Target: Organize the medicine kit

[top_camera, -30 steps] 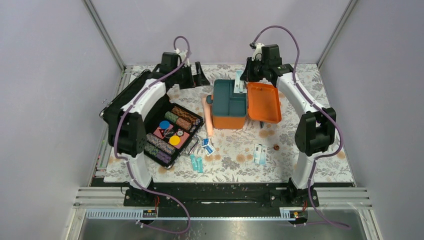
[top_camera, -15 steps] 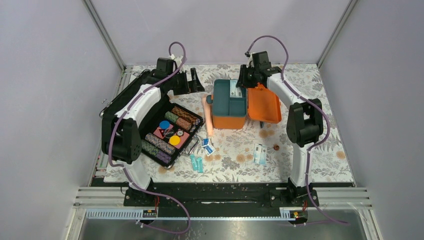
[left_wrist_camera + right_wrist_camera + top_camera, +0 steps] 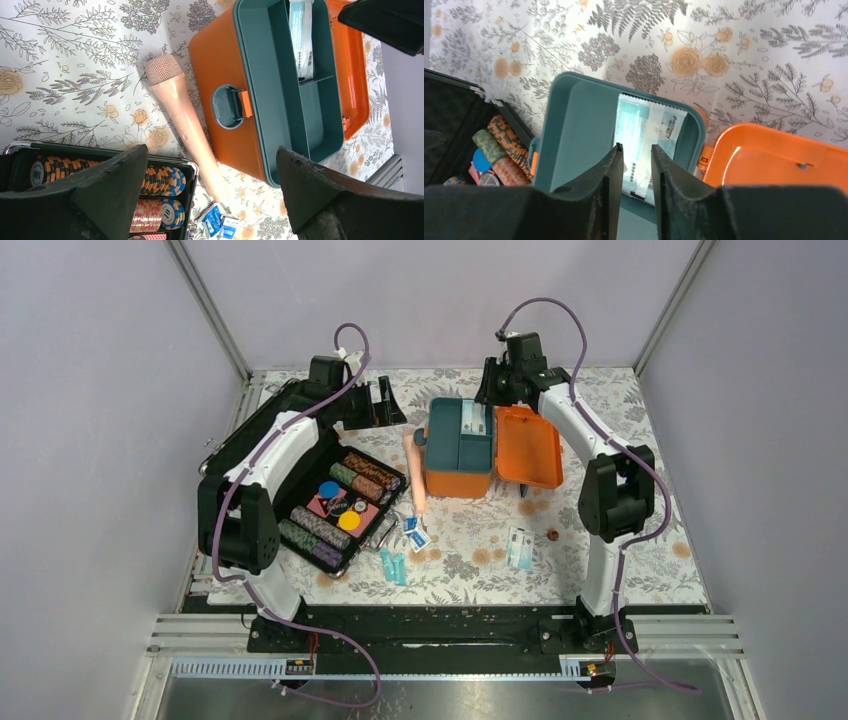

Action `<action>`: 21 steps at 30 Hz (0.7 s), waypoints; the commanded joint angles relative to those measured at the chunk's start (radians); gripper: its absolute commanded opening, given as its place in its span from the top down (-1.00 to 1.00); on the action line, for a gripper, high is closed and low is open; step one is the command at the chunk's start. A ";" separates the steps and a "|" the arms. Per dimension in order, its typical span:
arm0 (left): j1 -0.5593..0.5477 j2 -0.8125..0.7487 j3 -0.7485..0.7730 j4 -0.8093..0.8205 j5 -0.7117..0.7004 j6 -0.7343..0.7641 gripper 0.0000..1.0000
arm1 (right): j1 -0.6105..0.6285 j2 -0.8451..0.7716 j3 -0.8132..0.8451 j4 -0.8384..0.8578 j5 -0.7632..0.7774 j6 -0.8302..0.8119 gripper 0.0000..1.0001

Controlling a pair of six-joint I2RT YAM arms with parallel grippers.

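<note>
Floral cloth (image 3: 75,65): medicine kit (image 3: 220,55); chip case: chip marked "10"

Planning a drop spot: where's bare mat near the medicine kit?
Free: mat in front of the medicine kit, between the teal vials and the white packet; also the near-right corner. Crowded: between kit and chip case, where the pink microphone and blue sachets lie.

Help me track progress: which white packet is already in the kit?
The packet in the kit's far-right compartment; the other packet lies loose on the table.
</note>
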 commanded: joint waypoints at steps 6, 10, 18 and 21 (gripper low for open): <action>0.000 -0.041 0.003 0.032 -0.023 0.010 -0.98 | 0.024 0.064 0.127 0.051 0.035 -0.040 0.65; 0.001 -0.053 -0.001 0.019 -0.036 0.019 -0.98 | 0.024 0.102 0.154 0.048 0.035 -0.073 0.72; 0.001 -0.066 -0.007 0.012 -0.057 0.024 -0.98 | 0.043 0.097 0.076 0.042 0.038 -0.080 0.77; 0.001 -0.073 -0.015 0.011 -0.066 0.023 -0.98 | 0.048 0.100 0.055 0.034 0.102 -0.092 0.65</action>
